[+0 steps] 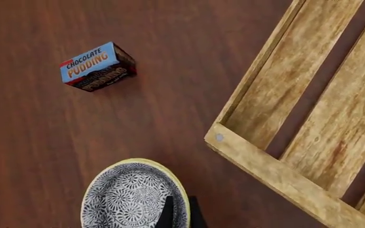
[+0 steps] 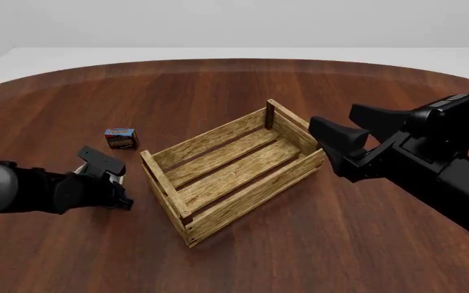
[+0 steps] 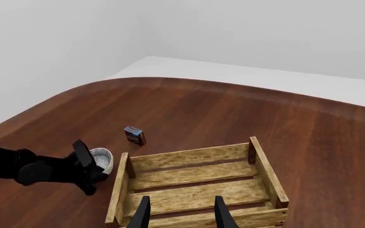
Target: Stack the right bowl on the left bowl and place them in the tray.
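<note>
A bowl with a grey-and-white flower pattern and a yellow rim sits just left of the tray, a light wooden slatted crate in the middle of the table. My left gripper is shut on the bowl's rim, one finger inside and one outside. In the front view the arm covers most of the bowl. I see only one bowl shape and cannot tell whether another is nested in it. My right gripper hangs open and empty above the tray's right end.
A small red-and-blue chocolate pudding box lies on the table behind the bowl, left of the tray's far corner. The dark wooden table has a rounded far edge against a white floor.
</note>
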`<action>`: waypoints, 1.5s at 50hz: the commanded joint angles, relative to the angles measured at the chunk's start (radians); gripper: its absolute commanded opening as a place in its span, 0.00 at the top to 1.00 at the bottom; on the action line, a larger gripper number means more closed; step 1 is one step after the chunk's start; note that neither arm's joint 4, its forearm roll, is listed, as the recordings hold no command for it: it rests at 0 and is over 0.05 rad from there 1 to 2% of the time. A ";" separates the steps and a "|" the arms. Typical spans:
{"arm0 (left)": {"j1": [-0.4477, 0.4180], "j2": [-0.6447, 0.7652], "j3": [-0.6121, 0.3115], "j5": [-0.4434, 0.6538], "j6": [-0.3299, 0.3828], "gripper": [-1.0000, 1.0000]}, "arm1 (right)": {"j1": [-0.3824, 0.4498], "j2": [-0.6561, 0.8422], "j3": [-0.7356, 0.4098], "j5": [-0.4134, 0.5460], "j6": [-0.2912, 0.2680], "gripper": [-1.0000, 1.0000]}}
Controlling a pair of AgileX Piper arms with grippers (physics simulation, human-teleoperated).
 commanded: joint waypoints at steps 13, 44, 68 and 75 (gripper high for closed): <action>0.011 -0.212 0.031 0.084 0.000 1.00 | 0.001 -0.018 -0.002 0.015 -0.002 0.00; -0.046 -0.398 -0.119 0.287 0.020 1.00 | 0.003 -0.032 -0.002 0.022 0.000 0.00; -0.132 -0.414 -0.194 0.336 0.027 1.00 | 0.001 -0.037 -0.003 0.025 0.000 0.00; -0.163 -0.401 -0.216 0.340 0.029 1.00 | 0.003 -0.035 -0.003 0.024 -0.001 0.00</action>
